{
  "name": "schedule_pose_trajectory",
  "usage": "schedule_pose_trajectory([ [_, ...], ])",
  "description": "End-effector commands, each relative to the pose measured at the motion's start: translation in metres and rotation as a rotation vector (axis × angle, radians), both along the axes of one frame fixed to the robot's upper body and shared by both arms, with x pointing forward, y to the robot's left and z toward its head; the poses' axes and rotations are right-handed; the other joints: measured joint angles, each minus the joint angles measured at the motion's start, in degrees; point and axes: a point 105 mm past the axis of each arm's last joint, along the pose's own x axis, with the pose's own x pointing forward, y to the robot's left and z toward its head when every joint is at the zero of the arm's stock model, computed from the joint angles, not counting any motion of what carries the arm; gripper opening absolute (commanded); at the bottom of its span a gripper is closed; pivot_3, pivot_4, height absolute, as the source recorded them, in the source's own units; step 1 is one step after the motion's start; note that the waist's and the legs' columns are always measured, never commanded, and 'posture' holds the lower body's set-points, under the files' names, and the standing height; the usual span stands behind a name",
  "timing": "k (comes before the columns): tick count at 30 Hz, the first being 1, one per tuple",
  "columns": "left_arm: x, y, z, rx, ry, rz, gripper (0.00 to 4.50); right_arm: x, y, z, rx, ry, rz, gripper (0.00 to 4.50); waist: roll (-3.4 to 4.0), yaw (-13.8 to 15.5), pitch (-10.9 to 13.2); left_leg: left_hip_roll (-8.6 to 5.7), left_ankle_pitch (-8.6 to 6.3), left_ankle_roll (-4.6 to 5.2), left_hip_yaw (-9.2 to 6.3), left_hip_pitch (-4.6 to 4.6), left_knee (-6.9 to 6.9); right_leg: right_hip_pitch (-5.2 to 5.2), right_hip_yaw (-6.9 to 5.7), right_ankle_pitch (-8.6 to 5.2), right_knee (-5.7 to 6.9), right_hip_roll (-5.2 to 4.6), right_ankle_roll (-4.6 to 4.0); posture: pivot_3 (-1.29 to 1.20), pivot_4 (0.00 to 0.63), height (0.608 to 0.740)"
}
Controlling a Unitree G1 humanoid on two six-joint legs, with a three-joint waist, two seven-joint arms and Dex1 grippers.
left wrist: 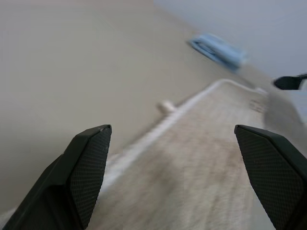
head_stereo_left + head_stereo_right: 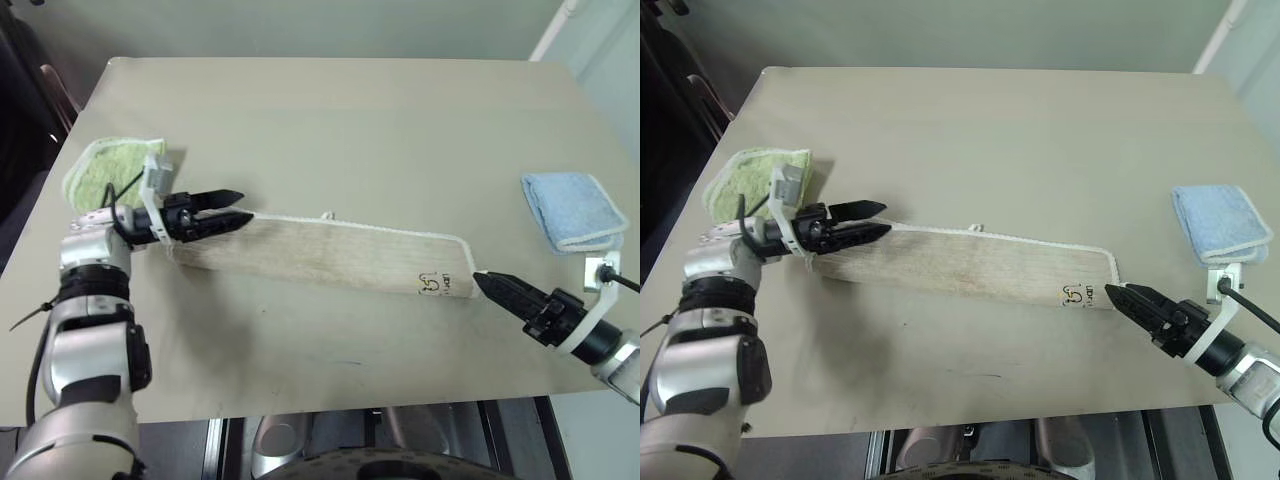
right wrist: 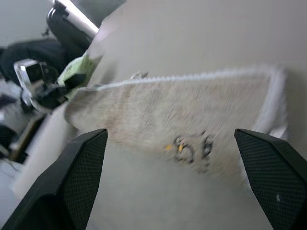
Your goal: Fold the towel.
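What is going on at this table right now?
A two-armed robot is folding a beige towel, which lies on the table as a long narrow strip. The left gripper sits open at one end of the strip and the right gripper open at the other; neither holds the cloth. A folded green towel lies at the robot's left and a folded blue towel at its right.

Towel [image 2: 330, 255]: beige terry cloth, edged with white cord along the far side and right end. It is folded into a long narrow strip and laid flat on the table, slanting from upper left to lower right. A small loop is seen on the far edge, a printed mark near the right end.
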Motion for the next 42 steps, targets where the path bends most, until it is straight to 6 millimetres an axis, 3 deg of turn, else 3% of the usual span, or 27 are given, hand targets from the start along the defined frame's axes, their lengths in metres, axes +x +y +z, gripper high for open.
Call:
schedule_pose_trajectory([
  [1, -0.017, -0.027, 0.005, 0.004, -0.035, -0.135, 4.46, -0.012, 0.015, -0.013, 0.061, 0.126, 0.005, 4.48, -0.01, 0.02, -0.01, 0.00, -0.02, 0.01, -0.02, 0.03, 0.00, 0.06, 0.00, -0.05, 0.00, 0.01, 0.05, 0.00, 0.150, 0.740],
  [7, -0.038, -0.057, 0.003, -0.048, -0.021, -0.209, 4.46, -0.022, 0.021, -0.030, 0.096, 0.266, 0.006, 4.48, -0.02, -0.01, -0.01, -0.02, -0.11, 0.01, 0.00, 0.05, 0.02, 0.07, 0.02, -0.09, -0.01, -0.04, 0.10, 0.00, 0.150, 0.740],
  [11, -0.045, -0.071, -0.002, -0.059, -0.009, -0.229, 4.46, -0.013, 0.019, -0.036, 0.147, 0.313, -0.053, 4.48, -0.02, -0.01, -0.02, -0.01, -0.13, -0.01, -0.02, 0.11, 0.02, 0.10, 0.04, -0.08, -0.01, -0.03, 0.08, 0.00, 0.150, 0.740],
  [18, -0.049, -0.084, -0.006, -0.068, -0.003, -0.237, 4.46, 0.012, 0.010, -0.037, 0.265, 0.355, -0.161, 4.48, -0.02, -0.06, -0.02, -0.01, -0.14, -0.03, -0.01, 0.14, 0.02, 0.11, 0.05, -0.02, -0.01, -0.04, 0.06, 0.00, 0.150, 0.740],
  [31, -0.054, -0.095, -0.014, -0.063, -0.009, -0.236, 4.46, 0.033, 0.015, -0.046, 0.347, 0.399, -0.237, 4.48, -0.17, -0.44, -0.11, 0.02, -0.14, 0.00, -0.02, 0.24, 0.04, 0.19, 0.06, 0.14, -0.08, -0.03, 0.06, 0.00, 0.150, 0.740],
  [35, -0.053, -0.096, -0.015, -0.060, -0.011, -0.234, 4.50, 0.034, 0.015, -0.045, 0.358, 0.397, -0.247, 3.58, -0.16, -0.45, -0.11, 0.01, -0.15, -0.02, -0.06, 0.24, 0.04, 0.18, 0.06, 0.17, -0.10, -0.03, 0.01, 0.00, 0.150, 0.740],
  [42, -0.051, -0.097, -0.019, -0.053, -0.016, -0.223, 4.50, 0.028, 0.011, -0.047, 0.361, 0.406, -0.272, 1.05, -0.12, -0.29, -0.12, 0.01, -0.38, -0.19, -0.09, 0.12, 0.02, 0.05, 0.05, 0.00, -0.09, -0.02, -0.07, 0.00, 0.150, 0.740],
])
